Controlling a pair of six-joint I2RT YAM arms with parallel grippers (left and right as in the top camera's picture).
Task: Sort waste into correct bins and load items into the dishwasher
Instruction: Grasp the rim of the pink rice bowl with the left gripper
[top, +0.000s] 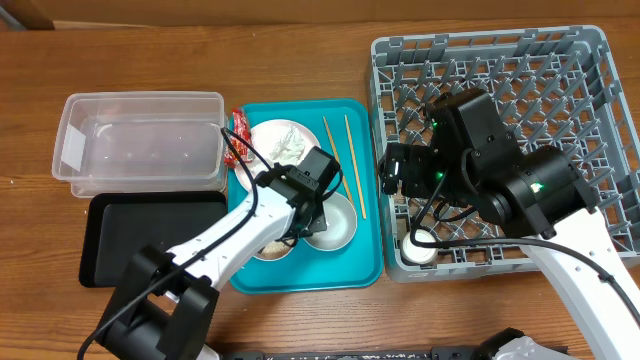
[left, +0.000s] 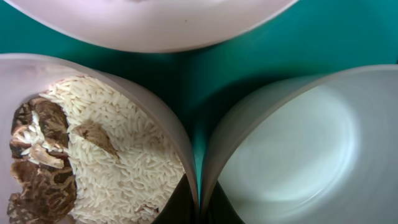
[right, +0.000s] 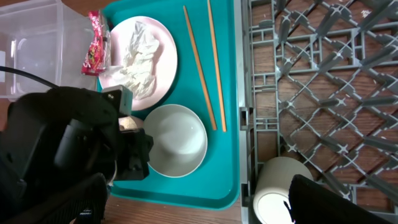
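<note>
Left gripper (top: 312, 218): it sits low over the teal tray (top: 365, 255), at the spot where the rice dish (left: 37, 68) and the grey-white bowl (top: 338, 228) meet. In the left wrist view you see two dark tips at the bottom edge, one on each side of the touching rims. They stand almost touching, and hold at most something very thin.

Right gripper (right: 318, 202): two dark fingers show, in the lower left and lower right corners of the right wrist view, the right one just beside the white cup (right: 278, 193). It is wide open, well above the cup and not touching it.

Cup: it stands in the near left corner of the grey dish rack (top: 590, 100), mouth up.

Rice scraps (left: 130, 168): a heap of whitish grains in the rice dish, with brown bits (left: 37, 155) along its left side.

Bowl: it is on the tray, upright, its rim against the rice dish.

Plate (top: 268, 128): it lies at the far end of the tray and carries the crumpled white napkin (top: 290, 145).

Red wrapper (right: 94, 50): it lies at the tray's far left edge, touching the plate's left rim and just beside the clear tub (top: 140, 140).

Chopsticks (right: 199, 68): two thin wooden sticks lie on the tray's right side, between the plate and the rack, spread slightly apart.

Bins: the clear tub is left of the tray at the far side. The black tray (top: 140, 240) lies just in front of the tub.

Surface: everything rests on a wooden table (top: 300, 50).
</note>
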